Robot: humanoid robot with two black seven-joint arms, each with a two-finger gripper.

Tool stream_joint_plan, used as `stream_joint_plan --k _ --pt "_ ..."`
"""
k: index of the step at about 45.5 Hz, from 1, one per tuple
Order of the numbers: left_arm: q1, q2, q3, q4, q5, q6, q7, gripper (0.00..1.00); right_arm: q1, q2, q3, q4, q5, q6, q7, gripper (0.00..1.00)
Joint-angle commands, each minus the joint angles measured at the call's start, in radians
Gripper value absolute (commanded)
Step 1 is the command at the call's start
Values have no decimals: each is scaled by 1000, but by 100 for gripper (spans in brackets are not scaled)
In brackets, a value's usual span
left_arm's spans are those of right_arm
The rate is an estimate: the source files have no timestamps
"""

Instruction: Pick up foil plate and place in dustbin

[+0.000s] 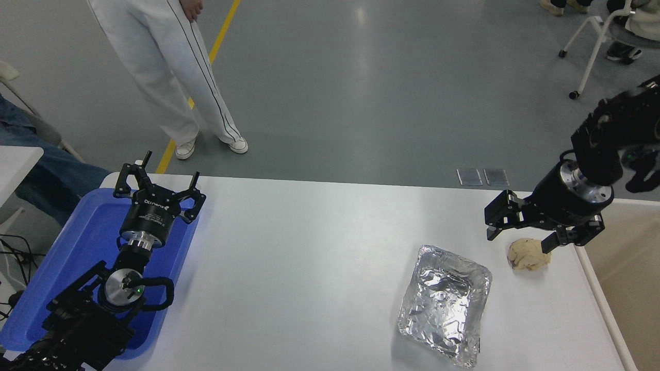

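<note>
My right gripper [518,238], fingers spread and empty, hangs beyond the foil plate [445,304]; the plate lies nearer me, long axis running toward me, rim untouched.

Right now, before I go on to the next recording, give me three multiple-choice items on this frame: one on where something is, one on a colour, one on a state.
1. Where does the tan lump lie relative to the foil plate?
A. Inside it
B. On the table beyond its far right corner, apart from it
C. In the blue tray

2. What colour is the tray under the left gripper?
A. Blue
B. Red
C. Beige

3. What state is the right gripper in?
A. Shut on the foil plate
B. Open and empty above the table
C. Down inside the dustbin

Answers:
1 B: bare white table shows between lump and plate.
2 A: the tray is plainly blue.
3 B: its fingers stand spread with nothing between them, left of the dustbin rim; the plate lies untouched.
</note>
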Motion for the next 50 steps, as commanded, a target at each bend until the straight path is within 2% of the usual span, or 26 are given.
stream_joint_plan --k 1,13,34,41,50 --pt "0 0 0 0 0 0 0 100 -143 -9 51 -1 3 -209 0 100" --pt "0 0 0 0 0 0 0 100 -309 35 135 -9 -18 -221 0 100" --pt "0 0 0 0 -2 0 -1 100 -473 97 172 -107 -17 -347 -1 99" --pt "0 0 0 0 -2 0 -1 100 -503 105 175 -127 -3 -350 -4 94" --pt "0 0 0 0 -2 0 -1 100 -530 105 186 -158 -1 -350 -11 93"
